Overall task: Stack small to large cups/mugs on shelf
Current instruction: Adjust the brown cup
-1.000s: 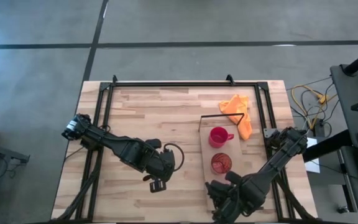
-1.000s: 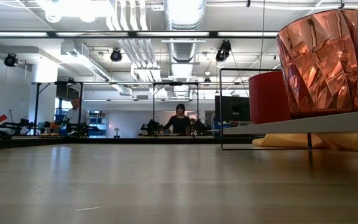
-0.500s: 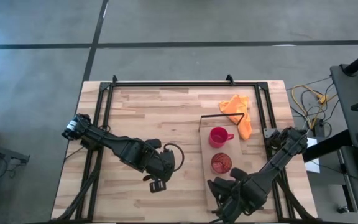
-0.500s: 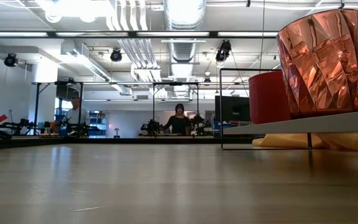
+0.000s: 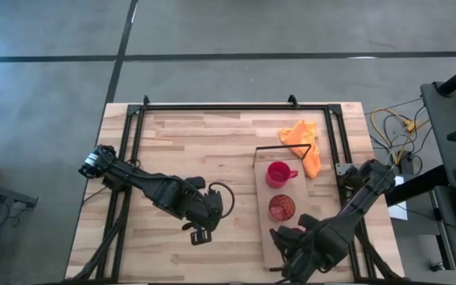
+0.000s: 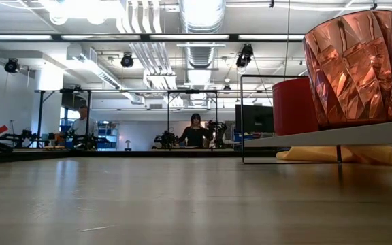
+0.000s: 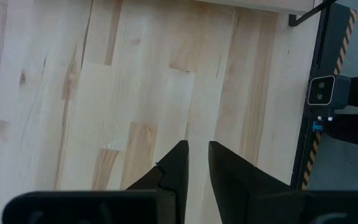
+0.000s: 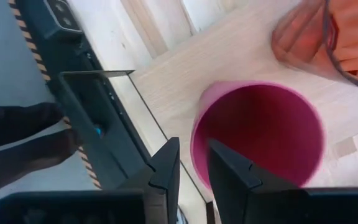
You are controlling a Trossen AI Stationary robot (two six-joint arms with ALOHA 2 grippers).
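Observation:
The red mug (image 5: 278, 173) and the orange-red translucent cup (image 5: 282, 208) stand upright on the light-wood shelf (image 5: 261, 198). Both also show in the low view, the mug (image 6: 293, 105) behind the cup (image 6: 351, 64). The magenta cup (image 8: 257, 134) is open side up at the shelf's near end, beside the orange-red cup (image 8: 328, 37). In the high view my right gripper (image 5: 286, 242) hides it. My right gripper (image 8: 191, 149) is slightly open at its rim. My left gripper (image 5: 202, 236) is slightly open and empty above the bare tabletop, left of the shelf. My right gripper is open around the magenta cup's rim (image 8: 196, 140) on one side, with one finger (image 8: 229, 168) inside the cup and the other (image 8: 165, 165) outside. The fingers come from above, pointing down. The cup is upright over the shelf; whether it is lifted, I cannot tell.
An orange cloth (image 5: 303, 142) lies on the table behind the shelf and partly under it. A dark metal frame (image 5: 236, 105) runs along the table's sides. Bare tabletop (image 5: 188, 150) lies left of the shelf.
My right gripper has moved a little to the right, along the shelf's near end. The red mug and the orange-red cup have stayed in place.

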